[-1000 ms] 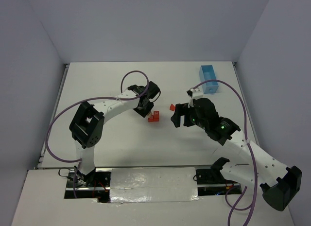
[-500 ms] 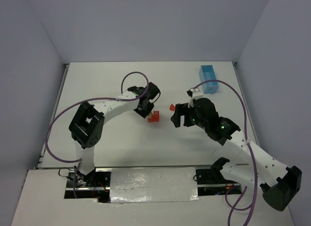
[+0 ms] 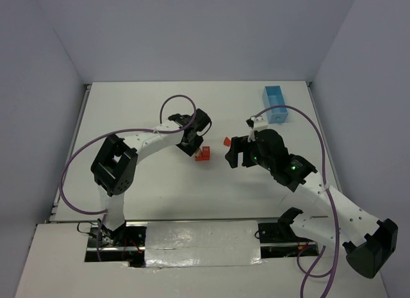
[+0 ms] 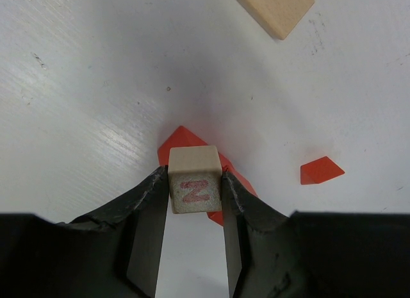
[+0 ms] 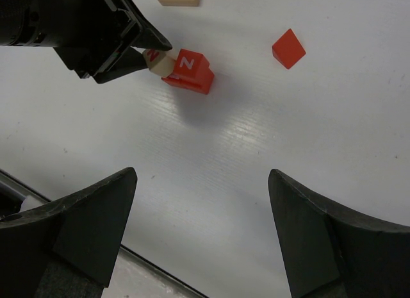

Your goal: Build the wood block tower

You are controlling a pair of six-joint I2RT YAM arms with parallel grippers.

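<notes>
My left gripper (image 4: pixel 195 189) is shut on a pale tan cube (image 4: pixel 195 182) with a red Z on its face. It holds the cube just over the red-orange blocks (image 4: pixel 186 136), which stand stacked at mid table (image 3: pixel 203 154). In the right wrist view the tan cube (image 5: pixel 161 65) sits against the red stack (image 5: pixel 189 72), at the left fingers (image 5: pixel 138 51). A red roof-shaped block (image 5: pixel 289 48) lies apart to the right (image 4: pixel 322 170). A tan plank (image 4: pixel 274 9) lies farther off. My right gripper (image 5: pixel 202 231) is open and empty, hovering right of the stack (image 3: pixel 232 154).
A light-blue rectangular tray (image 3: pixel 275 104) stands at the back right. The left arm's purple cable (image 3: pixel 173 106) loops above the table behind the stack. The table's near edge (image 5: pixel 77 211) shows in the right wrist view.
The left gripper has shifted slightly with the tan cube over the red stack. The right arm has not moved.
</notes>
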